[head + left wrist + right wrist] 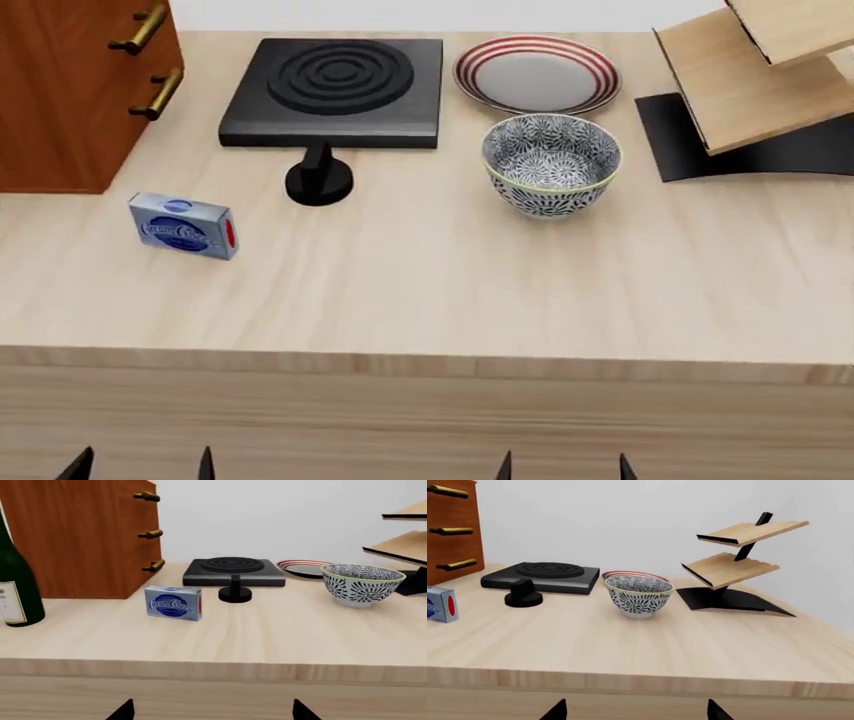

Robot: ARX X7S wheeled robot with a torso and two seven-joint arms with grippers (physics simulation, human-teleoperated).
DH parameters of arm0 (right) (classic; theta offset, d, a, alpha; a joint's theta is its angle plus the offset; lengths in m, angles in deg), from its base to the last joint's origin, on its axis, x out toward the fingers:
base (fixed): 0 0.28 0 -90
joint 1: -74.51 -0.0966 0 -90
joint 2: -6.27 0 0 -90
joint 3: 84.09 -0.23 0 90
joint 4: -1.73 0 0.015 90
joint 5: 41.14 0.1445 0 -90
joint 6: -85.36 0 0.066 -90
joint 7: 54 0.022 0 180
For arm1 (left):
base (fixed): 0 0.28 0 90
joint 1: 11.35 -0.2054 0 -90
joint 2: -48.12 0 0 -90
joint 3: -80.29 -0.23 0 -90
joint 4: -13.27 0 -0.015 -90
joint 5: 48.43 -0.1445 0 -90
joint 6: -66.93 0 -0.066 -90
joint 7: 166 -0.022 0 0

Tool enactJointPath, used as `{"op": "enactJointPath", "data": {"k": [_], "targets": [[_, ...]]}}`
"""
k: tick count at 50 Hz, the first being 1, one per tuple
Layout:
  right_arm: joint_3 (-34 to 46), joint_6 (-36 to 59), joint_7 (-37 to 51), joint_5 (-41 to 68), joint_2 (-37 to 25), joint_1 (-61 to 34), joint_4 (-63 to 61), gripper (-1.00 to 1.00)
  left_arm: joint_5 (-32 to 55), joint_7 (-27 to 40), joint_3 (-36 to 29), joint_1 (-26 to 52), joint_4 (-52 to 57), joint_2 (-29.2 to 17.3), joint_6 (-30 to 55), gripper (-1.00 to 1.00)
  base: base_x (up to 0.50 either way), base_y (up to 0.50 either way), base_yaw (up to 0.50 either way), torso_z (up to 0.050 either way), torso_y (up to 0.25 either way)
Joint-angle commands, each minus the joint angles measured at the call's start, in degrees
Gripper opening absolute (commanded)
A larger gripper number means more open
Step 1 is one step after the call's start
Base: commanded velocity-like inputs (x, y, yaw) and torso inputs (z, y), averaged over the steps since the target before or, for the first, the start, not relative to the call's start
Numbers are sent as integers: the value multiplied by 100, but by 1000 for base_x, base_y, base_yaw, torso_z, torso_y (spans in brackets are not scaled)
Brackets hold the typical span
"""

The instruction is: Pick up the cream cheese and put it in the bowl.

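The cream cheese [183, 227] [173, 603] [440, 605] is a small light blue box with a dark blue oval logo and a red end flap, standing on edge at the table's left, near the wooden cabinet. The bowl [550, 162] [361, 584] [639, 596], blue-and-white patterned with a pale rim, stands upright right of centre and holds nothing. My left gripper [142, 468] [212, 711] and right gripper [563, 467] [635, 711] are both open, in front of and below the table's front edge, far from both objects. Only their dark fingertips show.
A black stove plate [338, 90] with a black knob [319, 180] sits behind the cream cheese. A red-ringed white plate [537, 74] lies behind the bowl. A brown drawer cabinet [67, 90] stands far left, a wooden tiered rack [747, 70] far right, a dark bottle [15, 580] at the left.
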Motion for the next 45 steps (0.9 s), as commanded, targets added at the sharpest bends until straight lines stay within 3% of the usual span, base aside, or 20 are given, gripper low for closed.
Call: {"op": "enactJointPath", "data": {"k": [1,7,45], "targets": [[111,35,113,23,-51,-37,-8,100,61,131,-67,11,-34,-64,-23,100,0,0,0,50,78],[159,50,161,46,-90,-55,4,100,123,136,-119,2,-32,-103,-108,100,0,0,0,47,70],[420,-73,447,110,-260,-111,153,100,217,435,-349,52,-156,-258,-261,100,241,0,0,0,0]]}}
